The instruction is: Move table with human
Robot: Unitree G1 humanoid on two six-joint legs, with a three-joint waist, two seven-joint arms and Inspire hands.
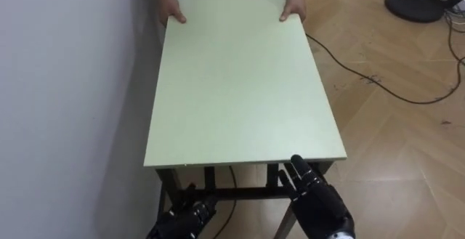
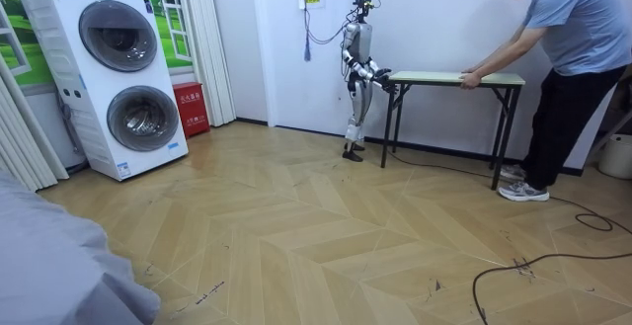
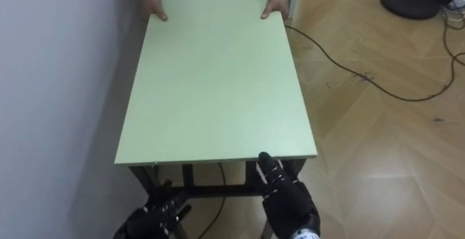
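Note:
A long table [image 1: 240, 86] with a pale green top and dark metal legs stands lengthwise before me, its left side against a wall. At the far end a person grips the top's two corners with one hand [image 1: 172, 10] and the other hand [image 1: 294, 8]. My right hand [image 1: 317, 199] is open, its straight fingers reaching up to the near edge at the right corner. My left hand [image 1: 182, 223] hangs lower, under the near edge by the leg frame, fingers relaxed and holding nothing. In the room view I stand at the table's [image 2: 449, 76] left end while the person [image 2: 568, 58] bends over the right end.
A white wall [image 1: 73, 86] runs along the table's left side. Dark cables [image 1: 378, 79] trail over the wooden floor on the right, near a round black base [image 1: 414, 6]. A stacked washer and dryer [image 2: 118, 78] and a red box [image 2: 188, 108] stand at the room view's left.

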